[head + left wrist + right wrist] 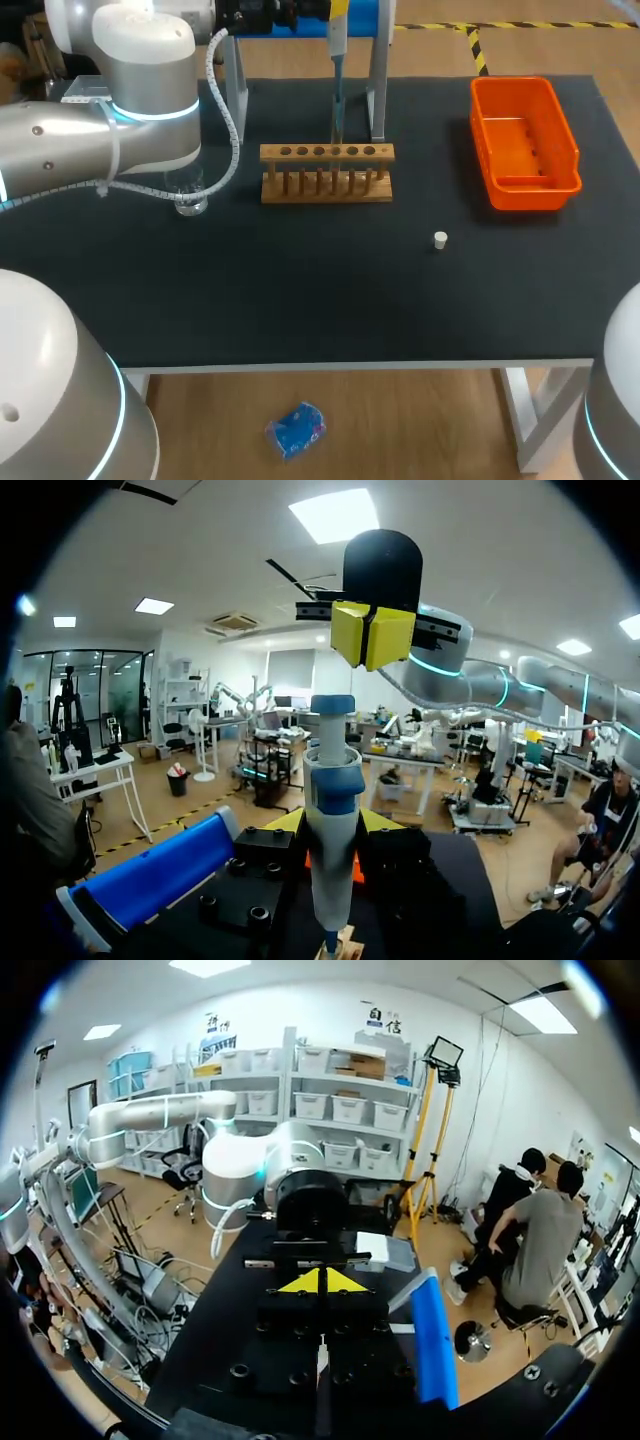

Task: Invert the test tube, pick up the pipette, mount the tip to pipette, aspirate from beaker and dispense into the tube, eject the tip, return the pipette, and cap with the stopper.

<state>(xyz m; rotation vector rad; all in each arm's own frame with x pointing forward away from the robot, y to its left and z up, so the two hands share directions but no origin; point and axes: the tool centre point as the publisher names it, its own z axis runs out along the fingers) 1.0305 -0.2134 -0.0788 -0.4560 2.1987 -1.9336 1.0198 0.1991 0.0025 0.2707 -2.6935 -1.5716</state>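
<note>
The pipette is being shown held upright in the left hand over the rack. Its lower end is being seen at the wooden rack. The left arm is being held over the back left part of the counter, and the left hand is being held at the pipette. In the left wrist view the pipette is being seen upright and close in, straight ahead of that hand, with the stand's blue bar beside it. The left hand is gripping the pipette.

The right hand is being held fully closed, its yellow tips pressed together with nothing between them. In the left wrist view it is being seen above and beyond the pipette, apart from it. In the head view only a rounded part of the right arm is being shown, at the near right corner.

The beaker is being shown standing on the counter to the left of the rack, under the left arm. The small white stopper is being shown lying on the bare counter, nearer than the rack and to its right, touching nothing else. The orange bin is being shown at the right side of the counter, well apart from the rack.
</note>
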